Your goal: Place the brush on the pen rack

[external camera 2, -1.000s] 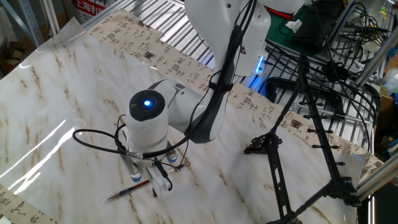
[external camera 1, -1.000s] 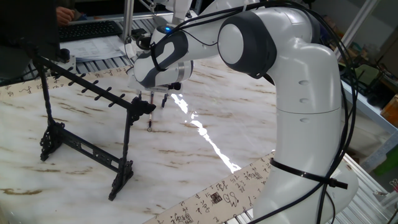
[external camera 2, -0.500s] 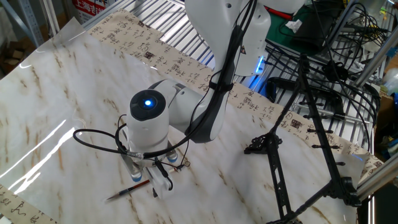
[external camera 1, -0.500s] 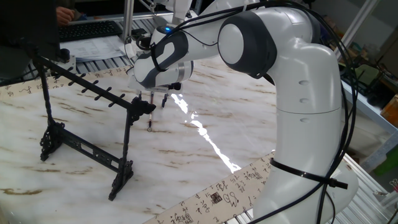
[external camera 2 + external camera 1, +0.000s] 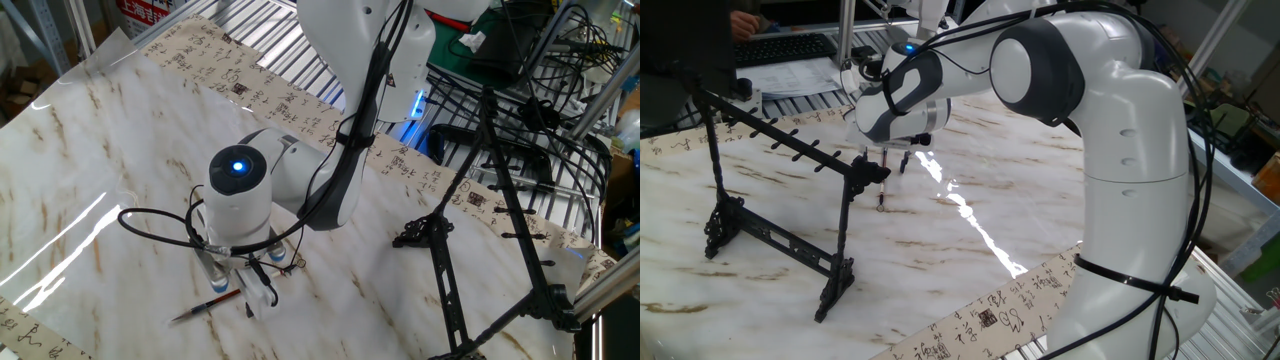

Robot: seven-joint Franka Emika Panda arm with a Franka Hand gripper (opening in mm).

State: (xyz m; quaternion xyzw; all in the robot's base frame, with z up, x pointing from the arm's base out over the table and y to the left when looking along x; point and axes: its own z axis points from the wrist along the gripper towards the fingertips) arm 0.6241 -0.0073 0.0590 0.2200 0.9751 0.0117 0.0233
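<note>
**Pincer paused low over the brush, pick-up not yet made**

Between the earlier pictures and this moment almost nothing had moved: the arm, the brush and the rack kept the same places, so the pincer was holding still, or only creeping.

The pincer (image 5: 238,283) hung just above the marble table (image 5: 90,160), pointing down. The brush (image 5: 205,304) lay flat on the table right under it and a little to its side, with one end running out past the fingers (image 5: 258,288) and the other end lost below the wrist. In one fixed view the brush (image 5: 881,190) showed only as a thin dark stick under the pincer (image 5: 883,158). The fingers stood wide apart and did not yet press on the shaft.

The pen rack (image 5: 500,190) stood well apart from the pincer in the other fixed view, upright on its two feet. In one fixed view its top bar with pegs (image 5: 780,140) ended quite near the pincer.

In my judgement the step in hand was the grasp. The next move called for a firm hold on the thin shaft, then a lift, and a careful carry so that the small loop could meet a peg.
</note>
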